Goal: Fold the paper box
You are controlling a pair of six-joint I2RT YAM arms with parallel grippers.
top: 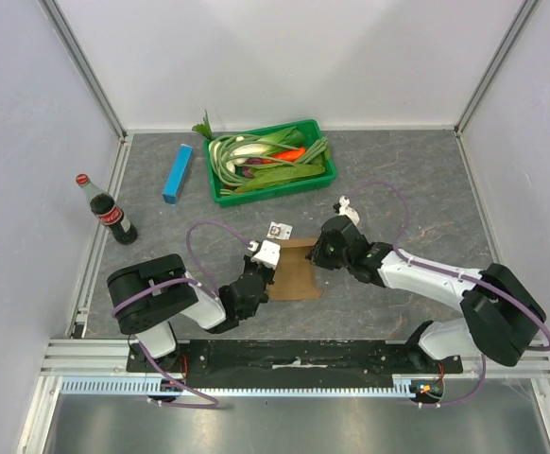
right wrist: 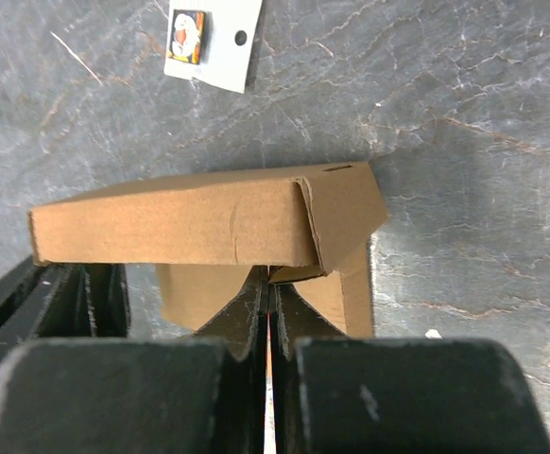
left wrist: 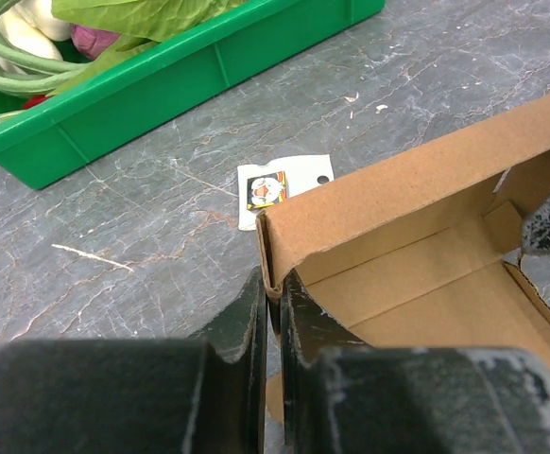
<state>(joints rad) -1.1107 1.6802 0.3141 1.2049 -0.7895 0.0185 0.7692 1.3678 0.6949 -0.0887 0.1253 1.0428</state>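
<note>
a partly folded paper box (top: 294, 270) of plain brown cardboard lies on the grey marbled table (top: 417, 180), near the middle and just ahead of the two arms, well to the near side of a green plastic tray of vegetables (top: 275, 188). a small white square card (left wrist: 280, 187) lies just beyond the box's far edge. a slim blue rectangular box (top: 177, 173) and a dark cola bottle with a red cap (top: 112, 213) sit well apart at the far left. the long wall of the paper box on the card's side stands raised and doubled over, with the base panel flat below it. the left gripper (left wrist: 273, 301) is clenched on the left end of that wall, the cardboard sandwiched between its black fingers. the right gripper (right wrist: 268, 284) is at the right end, jaws pressed fully together, tips against a small tucked flap under the wall; whether any card is nipped there cannot be told. the box looks very light and thin, stiff across its panels but hinging readily at the creases. it would likely slide on the smooth table if pushed, and crush or tear if squeezed hard. the best holds seem to be wall and flap edges near corners, pinched across their thickness, one arm steadying while the other folds.
</note>
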